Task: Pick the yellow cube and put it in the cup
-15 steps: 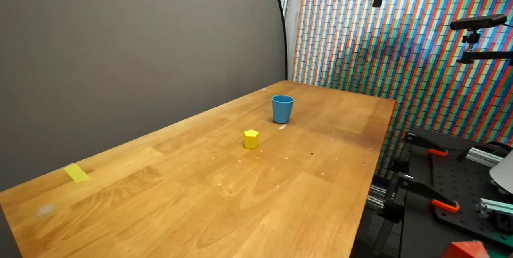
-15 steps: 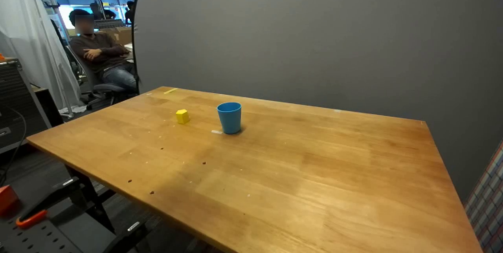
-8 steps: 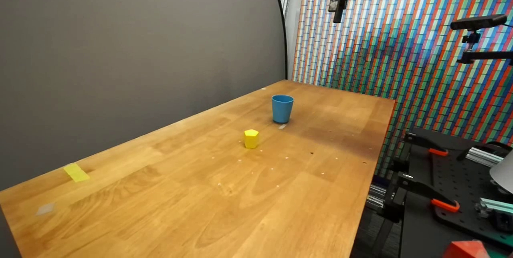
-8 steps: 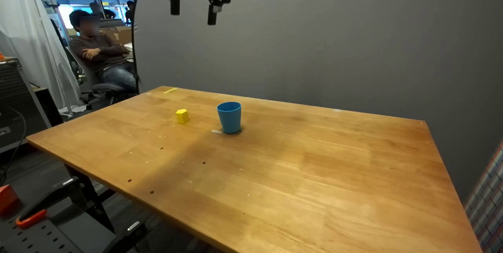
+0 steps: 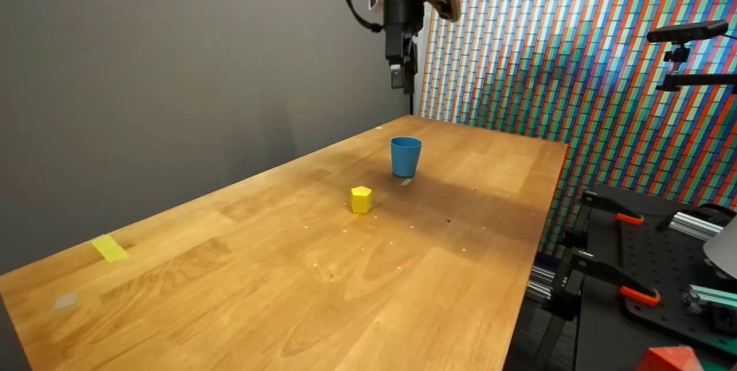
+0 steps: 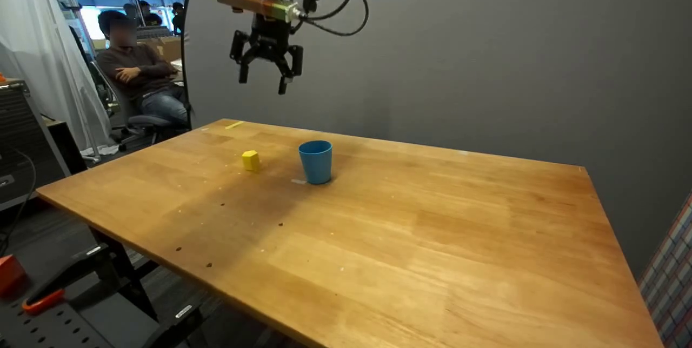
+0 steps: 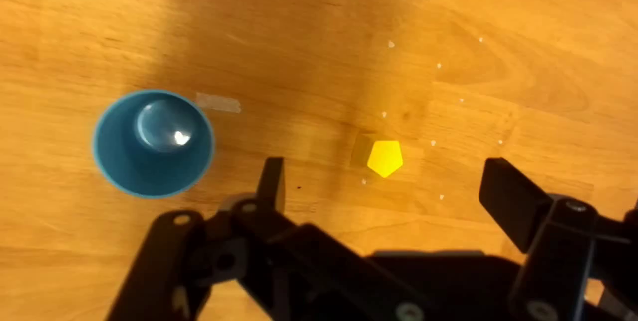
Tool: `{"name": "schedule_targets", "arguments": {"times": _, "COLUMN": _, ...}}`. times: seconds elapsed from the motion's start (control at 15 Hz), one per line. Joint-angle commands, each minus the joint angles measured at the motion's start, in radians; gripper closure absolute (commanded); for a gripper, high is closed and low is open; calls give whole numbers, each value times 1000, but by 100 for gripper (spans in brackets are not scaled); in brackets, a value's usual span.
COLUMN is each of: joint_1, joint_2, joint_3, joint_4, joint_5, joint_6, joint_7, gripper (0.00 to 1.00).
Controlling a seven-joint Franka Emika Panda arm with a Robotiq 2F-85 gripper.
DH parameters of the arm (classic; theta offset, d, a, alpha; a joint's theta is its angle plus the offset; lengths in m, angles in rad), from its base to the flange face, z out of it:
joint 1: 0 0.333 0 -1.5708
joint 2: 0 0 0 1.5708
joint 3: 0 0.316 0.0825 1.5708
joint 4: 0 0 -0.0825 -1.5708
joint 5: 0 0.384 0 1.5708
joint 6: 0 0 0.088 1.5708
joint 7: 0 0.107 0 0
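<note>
My gripper [image 6: 263, 86] hangs high over the wooden table [image 6: 432, 218], spread wide and holding nothing; in the wrist view the yellow cube [image 7: 385, 158] stands right of the blue cup [image 7: 153, 144], not touching it. If I come down too much to the left, I could tip the cup, and closing askew on the cube's five-sided shape might pinch a corner and spin it away.

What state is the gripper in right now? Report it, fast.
Gripper: open, holding nothing; the yellow cube sits on the table.
</note>
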Motion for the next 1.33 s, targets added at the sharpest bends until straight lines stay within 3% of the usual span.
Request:
{"name": "schedule_targets", "arguments": {"times": 0.0, "joint_1": 14, "joint_2": 196, "joint_3": 78, "joint_4": 200, "joint_5": -8, "joint_6": -36, "joint_7": 43, "gripper": 0}}
{"name": "schedule_targets", "arguments": {"times": 0.4, "joint_1": 92, "joint_2": 347, "joint_3": 112, "joint_4": 302, "joint_5": -105, "joint_6": -14, "joint_7": 158, "gripper": 0}}
{"name": "schedule_targets", "arguments": {"times": 0.87, "joint_1": 137, "joint_2": 399, "joint_3": 102, "joint_4": 247, "joint_5": -166, "joint_6": 117, "joint_7": 302, "gripper": 0}}
{"name": "schedule_targets", "arguments": {"times": 1.27, "joint_1": 169, "joint_2": 431, "joint_3": 55, "joint_4": 217, "joint_5": -258, "joint_6": 268, "joint_7": 428, "gripper": 0}}
